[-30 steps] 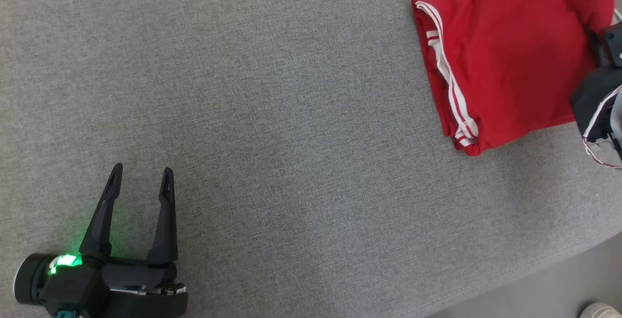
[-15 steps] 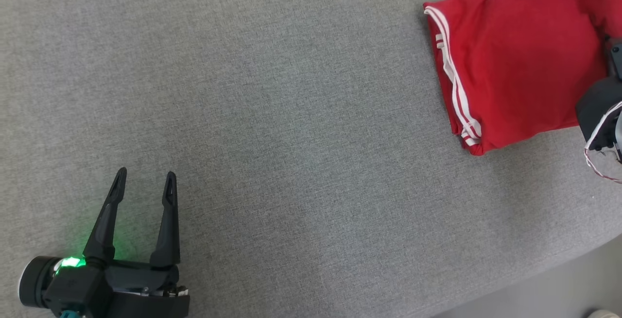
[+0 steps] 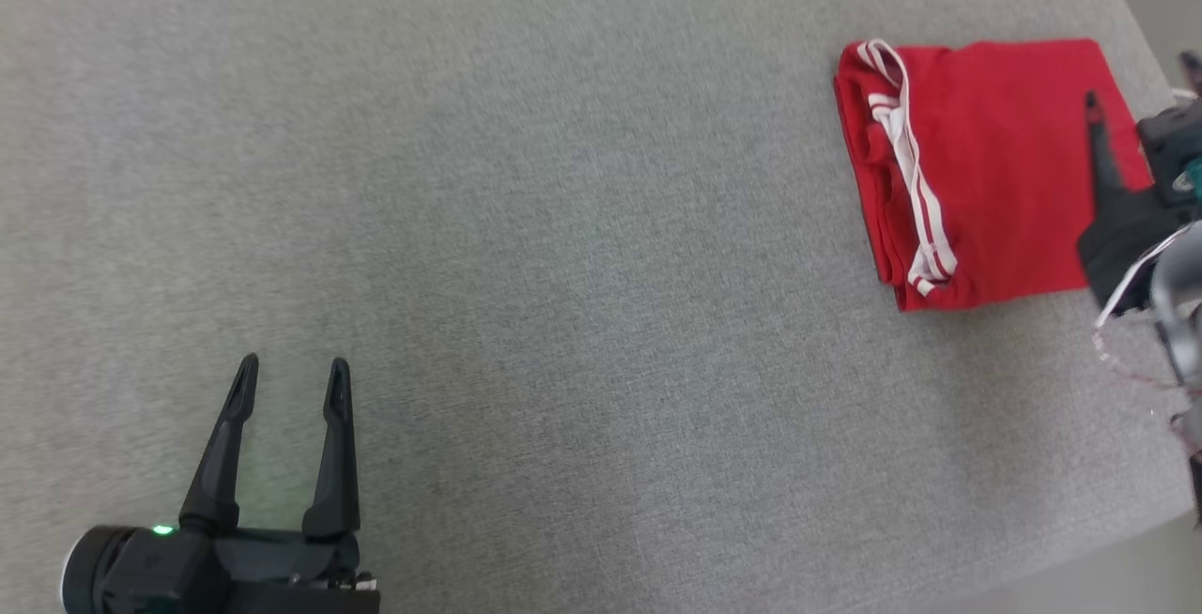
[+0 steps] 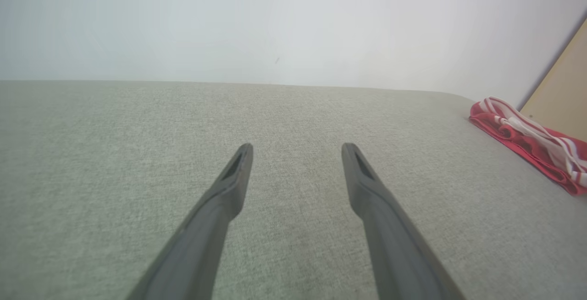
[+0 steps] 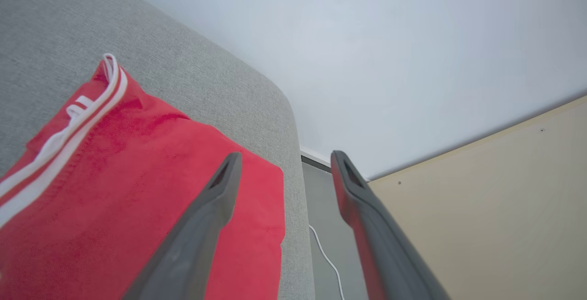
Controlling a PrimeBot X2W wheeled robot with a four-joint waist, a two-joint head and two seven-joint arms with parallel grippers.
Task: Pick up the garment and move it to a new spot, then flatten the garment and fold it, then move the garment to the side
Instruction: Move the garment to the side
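The red garment [image 3: 995,173] lies folded into a flat rectangle on the grey fabric-covered table [image 3: 563,220]. It is at about two o'clock in the head view, near the table's rounded far corner. Its white-striped trim [image 3: 916,201] runs along the garment's nine o'clock edge, where the layers bunch a little. In the left wrist view the garment [image 4: 527,139] shows at three o'clock, trim side facing in.

The right gripper [image 3: 1140,79] sits at the garment's three o'clock side. One of its dark fingers [image 3: 1097,145] lies over the red cloth and the other is out past the table's edge. In the right wrist view the right gripper [image 5: 285,155] has its fingers spread wide with nothing between them, so the garment [image 5: 137,190] is released. The nearer finger is above the cloth, not touching it.

The left gripper [image 3: 293,365] is at seven o'clock in the head view, well apart from the garment. Its fingers [image 4: 229,185] are likewise parted and empty over bare table, and a small green light [image 3: 161,529] glows on its body.

Past the table's edge, the right wrist view shows a pale wall [image 5: 412,38], a beige panel [image 5: 504,199] and a white cable [image 5: 325,254] on the floor.
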